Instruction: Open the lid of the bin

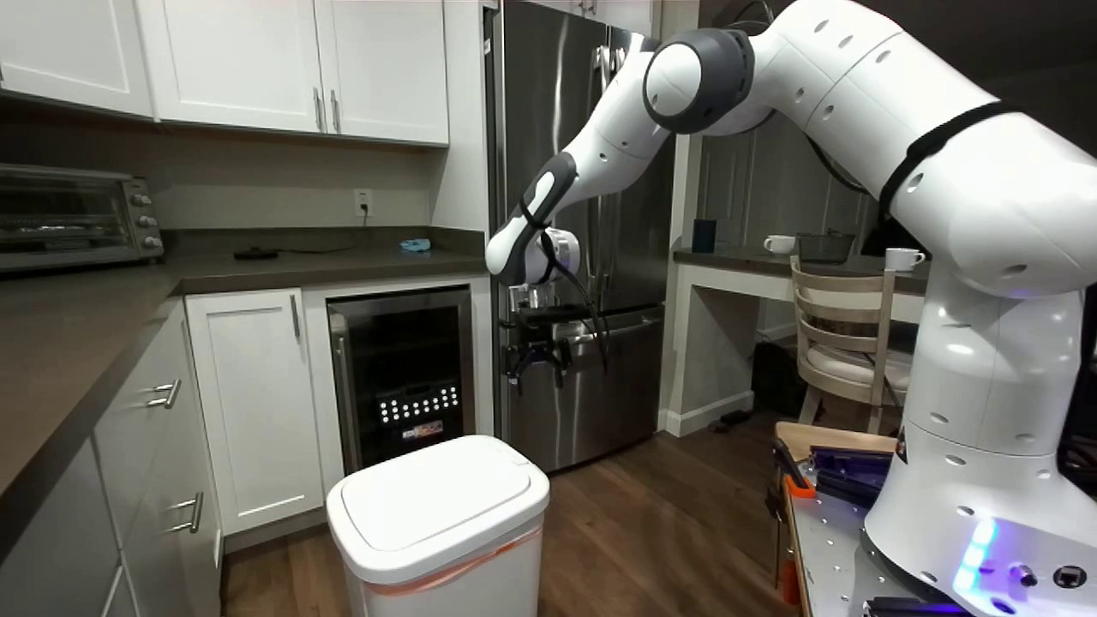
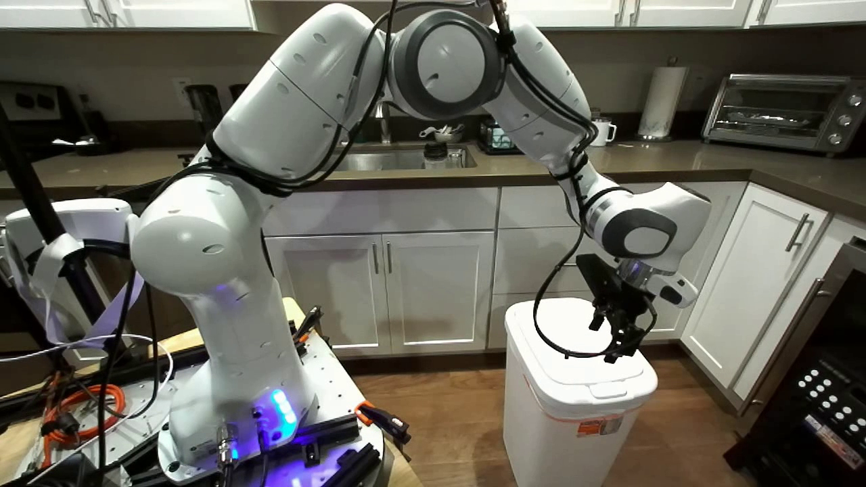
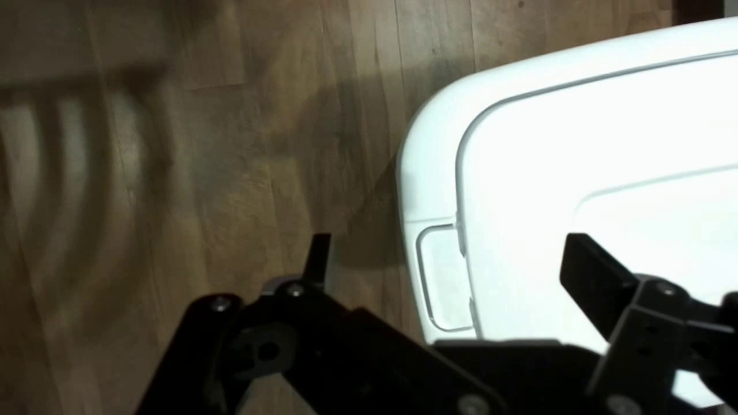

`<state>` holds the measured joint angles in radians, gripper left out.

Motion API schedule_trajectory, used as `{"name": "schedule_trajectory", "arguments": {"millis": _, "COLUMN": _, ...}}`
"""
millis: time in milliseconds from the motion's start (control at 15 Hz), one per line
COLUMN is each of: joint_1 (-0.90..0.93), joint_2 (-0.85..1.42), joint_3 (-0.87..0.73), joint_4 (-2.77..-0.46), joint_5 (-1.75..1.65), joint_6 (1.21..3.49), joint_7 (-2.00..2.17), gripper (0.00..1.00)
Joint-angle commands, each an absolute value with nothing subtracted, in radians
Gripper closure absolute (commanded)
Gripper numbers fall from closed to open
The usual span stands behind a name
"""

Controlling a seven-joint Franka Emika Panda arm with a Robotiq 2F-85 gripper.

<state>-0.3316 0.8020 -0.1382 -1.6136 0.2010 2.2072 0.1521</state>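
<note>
The white bin (image 1: 463, 587) stands on the wood floor, also seen in an exterior view (image 2: 565, 439). Its flat white lid (image 1: 433, 493) lies closed on top and also shows in an exterior view (image 2: 561, 325). In the wrist view the lid (image 3: 530, 173) fills the right side, with a small rectangular tab (image 3: 447, 279) at the bin's near end. My gripper (image 1: 537, 374) is open and empty, apart from and above the bin's tab end, and shows in an exterior view (image 2: 604, 341). In the wrist view its fingers (image 3: 448, 245) spread wide, one over the floor, one over the lid.
A steel fridge (image 1: 583, 403) and a dark glass-door cooler (image 1: 398, 368) stand behind the bin. White cabinets (image 2: 440, 291) and a counter line the walls. The robot's base table (image 2: 345, 399) is beside the bin. A black cable (image 2: 541, 297) loops down from the arm near the gripper.
</note>
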Motion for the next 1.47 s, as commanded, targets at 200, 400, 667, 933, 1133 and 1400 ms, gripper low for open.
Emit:
{"name": "schedule_trajectory", "arguments": {"millis": 200, "joint_1": -0.435, "joint_2": 0.820, "joint_3": -0.020, "joint_4": -1.677, "joint_5": 0.357, "joint_6": 2.318, "joint_7": -0.120, "gripper": 0.00}}
{"name": "schedule_trajectory", "arguments": {"millis": 400, "joint_1": -0.471, "joint_2": 0.855, "joint_3": 0.008, "joint_4": -1.652, "joint_5": 0.359, "joint_6": 2.303, "joint_7": -0.261, "gripper": 0.00}}
{"name": "schedule_trajectory", "arguments": {"millis": 667, "joint_1": -0.485, "joint_2": 0.909, "joint_3": 0.012, "joint_4": -1.616, "joint_5": 0.306, "joint_6": 2.326, "joint_7": -0.425, "gripper": 0.00}}
{"name": "schedule_trajectory", "arguments": {"millis": 933, "joint_1": -0.475, "joint_2": 0.977, "joint_3": 0.015, "joint_4": -1.589, "joint_5": 0.251, "joint_6": 2.510, "joint_7": -0.514, "gripper": 0.00}}
{"name": "schedule_trajectory", "arguments": {"millis": 1133, "joint_1": -0.474, "joint_2": 1.043, "joint_3": 0.032, "joint_4": -1.567, "joint_5": 0.221, "joint_6": 2.663, "joint_7": -0.492, "gripper": 0.00}}
{"name": "schedule_trajectory", "arguments": {"millis": 1400, "joint_1": -0.465, "joint_2": 1.125, "joint_3": 0.033, "joint_4": -1.515, "joint_5": 0.173, "joint_6": 2.766, "joint_7": -0.444, "gripper": 0.20}}
